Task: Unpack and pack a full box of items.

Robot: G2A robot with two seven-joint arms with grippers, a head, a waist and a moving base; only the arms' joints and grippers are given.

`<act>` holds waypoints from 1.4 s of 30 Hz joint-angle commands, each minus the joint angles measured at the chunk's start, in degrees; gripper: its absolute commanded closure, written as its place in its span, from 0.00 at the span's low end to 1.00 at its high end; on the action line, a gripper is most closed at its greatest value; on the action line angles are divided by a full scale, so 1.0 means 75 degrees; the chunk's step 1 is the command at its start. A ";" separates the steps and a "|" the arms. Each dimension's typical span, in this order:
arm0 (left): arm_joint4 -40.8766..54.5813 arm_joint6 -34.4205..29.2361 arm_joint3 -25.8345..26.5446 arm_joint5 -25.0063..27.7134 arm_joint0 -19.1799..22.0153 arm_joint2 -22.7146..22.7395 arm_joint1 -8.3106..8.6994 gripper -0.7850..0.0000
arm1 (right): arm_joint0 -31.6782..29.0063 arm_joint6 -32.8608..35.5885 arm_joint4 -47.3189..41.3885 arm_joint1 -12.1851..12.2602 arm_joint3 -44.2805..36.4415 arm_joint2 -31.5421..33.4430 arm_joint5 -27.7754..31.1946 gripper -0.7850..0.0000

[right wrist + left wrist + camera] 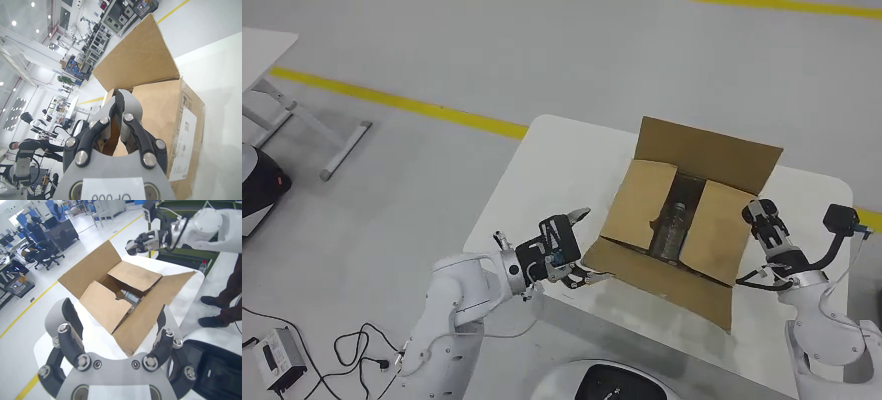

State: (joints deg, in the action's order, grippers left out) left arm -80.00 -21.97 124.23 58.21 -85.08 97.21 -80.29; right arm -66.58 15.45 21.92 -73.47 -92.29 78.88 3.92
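Half-open cardboard box (642, 205), seemingly bottle (670, 228) inside

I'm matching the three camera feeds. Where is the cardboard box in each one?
Top view: cardboard box right of centre, on the white table.
Left wrist view: box mid-picture, flaps open, beyond the left gripper.
Right wrist view: box centre and right, behind the right gripper.
Shared landmark: the yellow floor line past the table.
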 commanded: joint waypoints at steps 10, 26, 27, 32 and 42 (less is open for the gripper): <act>-0.0865 0.0014 -0.0356 -0.0028 -0.0320 -0.0767 0.0579 0.00 | 0.0035 0.0039 0.0064 0.0035 0.0069 0.0198 -0.0025 1.00; -0.2803 0.1275 -0.1711 -0.1400 0.0330 -0.1814 0.0757 1.00 | -0.0179 -0.0024 0.0103 0.0092 -0.0124 0.0543 -0.0151 1.00; -0.2770 0.1360 -0.1729 -0.1401 0.0342 -0.1838 0.0766 1.00 | -0.0180 -0.0020 0.0100 0.0093 -0.0121 0.0542 -0.0150 1.00; -0.2320 0.1488 -0.1755 -0.1326 0.0377 -0.1832 0.0806 1.00 | -0.0153 -0.0014 0.0093 0.0096 -0.0104 0.0540 -0.0154 1.00; -0.0525 0.0844 -0.1449 -0.0637 0.0456 -0.1824 0.0891 1.00 | -0.0113 0.0268 0.0225 0.0151 -0.0410 0.0757 -0.0306 1.00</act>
State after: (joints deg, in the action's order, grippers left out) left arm -86.32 -14.85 113.21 53.01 -81.80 83.48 -73.67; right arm -67.38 17.24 24.18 -72.38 -95.01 84.19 1.65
